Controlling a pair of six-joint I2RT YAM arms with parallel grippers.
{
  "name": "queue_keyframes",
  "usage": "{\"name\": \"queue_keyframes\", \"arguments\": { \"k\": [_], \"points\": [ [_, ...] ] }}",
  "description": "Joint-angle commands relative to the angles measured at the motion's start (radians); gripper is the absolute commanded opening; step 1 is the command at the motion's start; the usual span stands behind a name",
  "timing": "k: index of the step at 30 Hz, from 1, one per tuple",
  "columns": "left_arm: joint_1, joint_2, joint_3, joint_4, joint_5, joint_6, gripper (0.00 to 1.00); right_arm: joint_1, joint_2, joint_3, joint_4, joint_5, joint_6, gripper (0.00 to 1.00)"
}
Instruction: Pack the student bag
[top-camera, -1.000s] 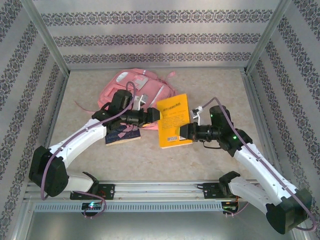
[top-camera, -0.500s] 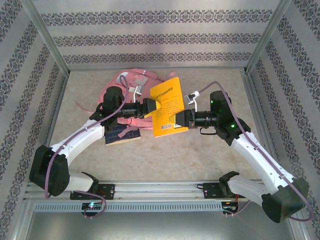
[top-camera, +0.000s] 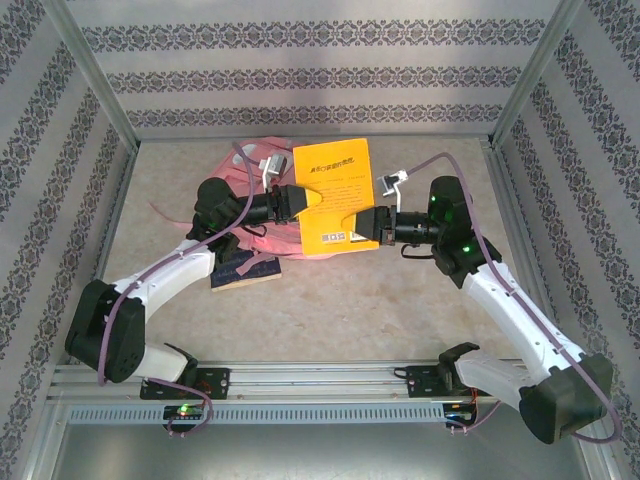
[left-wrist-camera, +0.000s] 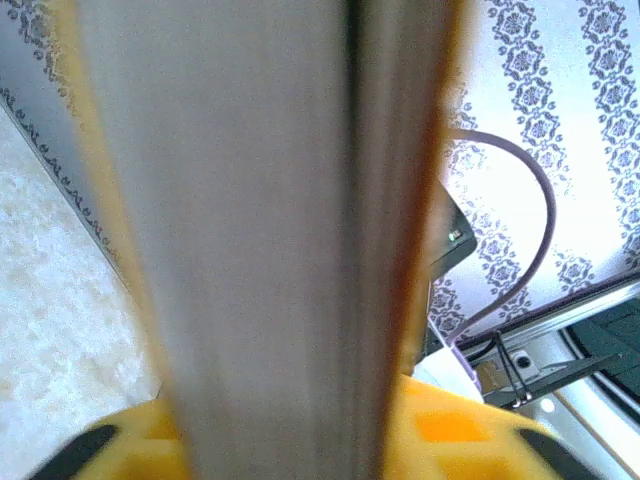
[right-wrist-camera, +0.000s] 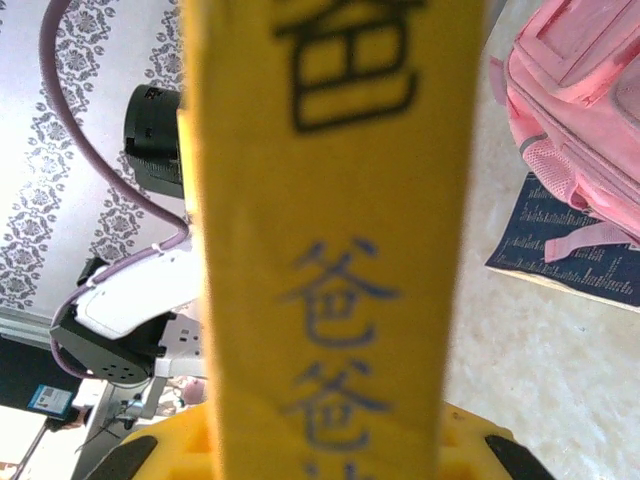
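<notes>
Both grippers hold a yellow book (top-camera: 335, 190) in the air over the table's middle, its cover facing up. My left gripper (top-camera: 303, 200) is shut on its left edge; the page edge (left-wrist-camera: 270, 200) runs between the yellow fingers (left-wrist-camera: 470, 440). My right gripper (top-camera: 368, 225) is shut on the book's lower right corner, and the printed spine (right-wrist-camera: 330, 200) rises between its jaws. The student bag (top-camera: 232, 163), pink, lies flat behind and under the book and the left arm, mostly hidden. Its right side (right-wrist-camera: 580, 90) shows in the right wrist view.
A dark blue book (top-camera: 245, 272) lies flat on the table in front of the bag, under the left forearm, with a pink strap (right-wrist-camera: 585, 240) across it. Patterned walls close in the back and both sides. Bare tabletop (top-camera: 340, 310) stretches in front of the arms.
The right gripper has carried the yellow book up and left over the bag, turning it level. The left gripper moved to its left edge and closed on it.
</notes>
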Motion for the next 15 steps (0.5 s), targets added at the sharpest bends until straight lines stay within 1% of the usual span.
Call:
{"name": "queue_keyframes", "arguments": {
  "k": [1,4,8,10,13,14,15],
  "points": [
    [0.015,0.007,0.011,0.105,0.027,-0.017,0.25,-0.015,-0.025,-0.018,0.074,0.017,-0.005,0.0],
    [0.021,0.009,0.013,0.111,0.027,-0.016,0.17,-0.014,-0.029,-0.023,0.052,0.016,-0.025,0.0],
    [0.022,0.02,0.031,0.107,0.03,-0.003,0.0,-0.017,-0.03,-0.023,0.034,0.035,-0.044,0.0],
    [0.022,0.024,0.041,0.098,0.018,0.009,0.0,-0.024,-0.031,-0.018,0.017,0.072,-0.056,0.01],
    [0.021,0.037,0.08,0.076,-0.025,0.018,0.0,-0.042,-0.047,-0.022,0.032,0.181,-0.038,0.27],
    [0.022,0.043,0.097,0.075,-0.049,0.015,0.0,-0.044,-0.058,-0.029,0.047,0.238,-0.027,0.37],
    [0.022,0.048,0.114,0.068,-0.079,0.013,0.0,-0.042,-0.07,-0.035,0.065,0.299,-0.015,0.43]
  ]
}}
